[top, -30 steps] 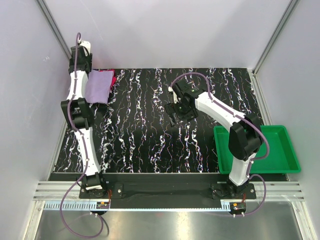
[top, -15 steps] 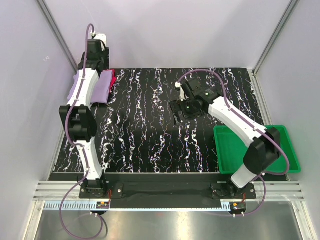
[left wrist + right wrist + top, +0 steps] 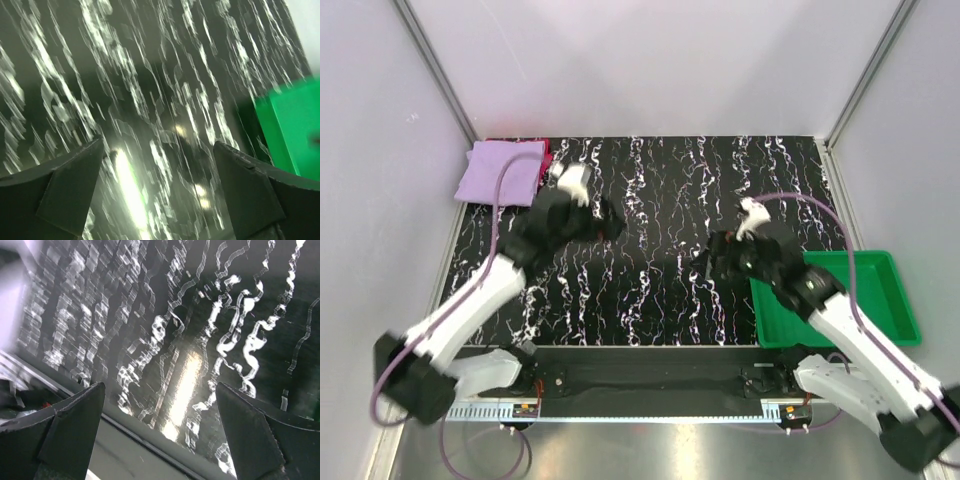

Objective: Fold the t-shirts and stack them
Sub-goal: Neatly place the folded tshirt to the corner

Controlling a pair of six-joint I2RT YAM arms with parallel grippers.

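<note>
Top external shows lavender shirt [image 3: 500, 172] lying folded atop pink shirt [image 3: 547, 155].

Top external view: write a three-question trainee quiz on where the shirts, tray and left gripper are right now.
1. True or false: the pale lavender folded cloth shirt lies on top of the bright pink-red cloth shirt at the far left corner of the black marbled table.
2. What is between the fingers of the left gripper? A: the lavender shirt. B: nothing. C: the pink-red shirt.
3. Fill in: the green plastic tray sits at the table's near ____ corner.
Key: 1 true; 2 B; 3 right.
</note>
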